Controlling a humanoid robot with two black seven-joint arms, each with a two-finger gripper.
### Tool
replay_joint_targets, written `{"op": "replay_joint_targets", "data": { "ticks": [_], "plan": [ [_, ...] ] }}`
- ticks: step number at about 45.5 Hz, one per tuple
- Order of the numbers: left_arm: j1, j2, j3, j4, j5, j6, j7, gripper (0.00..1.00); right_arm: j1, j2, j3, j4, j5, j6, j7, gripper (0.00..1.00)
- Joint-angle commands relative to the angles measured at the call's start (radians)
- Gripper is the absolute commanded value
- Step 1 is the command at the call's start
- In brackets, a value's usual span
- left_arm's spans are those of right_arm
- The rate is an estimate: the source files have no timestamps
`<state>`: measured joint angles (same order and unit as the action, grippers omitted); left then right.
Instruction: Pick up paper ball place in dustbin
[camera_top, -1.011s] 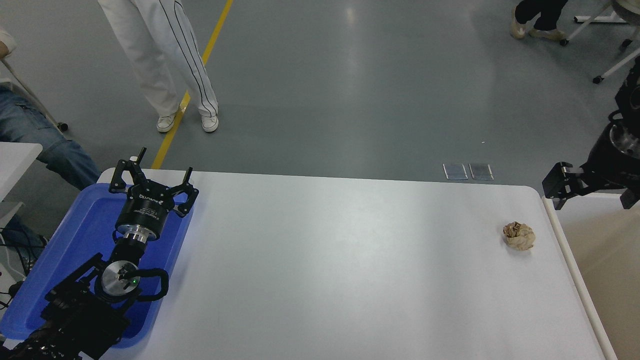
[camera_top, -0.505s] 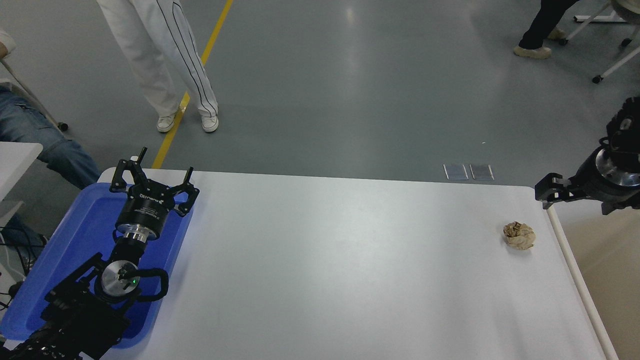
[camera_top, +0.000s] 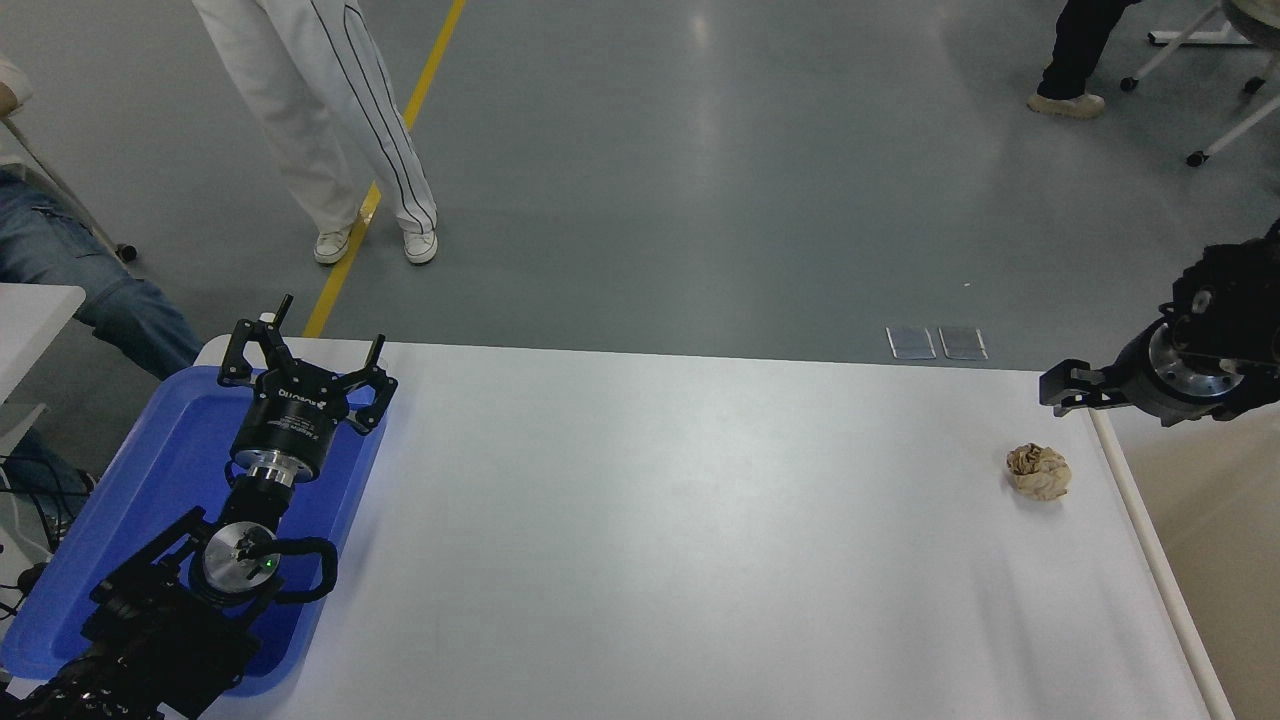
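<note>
Change since the earlier frames: your right gripper (camera_top: 1062, 386) has swung in from the right side and now reaches over the table's (camera_top: 640, 520) far right corner; the paper ball (camera_top: 1038, 471) has not shifted.

Item, paper ball: rests alone near the table's right edge, toward the far end, just below the right gripper and apart from it. It looks left there within easy reach of the working arm and close to the dustbin (camera_top: 1150, 560), whose rim runs along that same right edge, so the carry should be short. Orientation: crumpled and roughly round; you can name no real long axis and no facing.

Item, right gripper: seen edge-on, so you cannot tell whether it is released or clenched. It grasps nothing.

Item, left gripper (camera_top: 305, 350): parked over the blue tray (camera_top: 150, 470) at the table's left edge, fingers spread, empty.
</note>
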<state>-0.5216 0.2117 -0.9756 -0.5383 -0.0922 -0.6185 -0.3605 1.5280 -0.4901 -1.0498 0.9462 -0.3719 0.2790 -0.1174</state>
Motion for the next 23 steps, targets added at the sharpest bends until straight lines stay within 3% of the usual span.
{"op": "replay_joint_targets", "data": {
  "ticks": [1, 7, 23],
  "plan": [
    [0.0, 0.0, 0.0, 0.001, 0.0, -0.001, 0.0, 1.0, -0.121, 0.01, 0.037, -0.101, -0.022, -0.077, 0.067, 1.0],
    [0.0, 0.0, -0.002, 0.0, 0.0, -0.001, 0.0, 1.0, -0.177, 0.03, 0.063, -0.159, -0.022, -0.087, 0.102, 1.0],
    [0.0, 0.0, -0.002, 0.0, 0.0, -0.001, 0.0, 1.0, -0.351, 0.117, 0.151, -0.363, -0.022, -0.1, 0.102, 1.0]
  ]
}}
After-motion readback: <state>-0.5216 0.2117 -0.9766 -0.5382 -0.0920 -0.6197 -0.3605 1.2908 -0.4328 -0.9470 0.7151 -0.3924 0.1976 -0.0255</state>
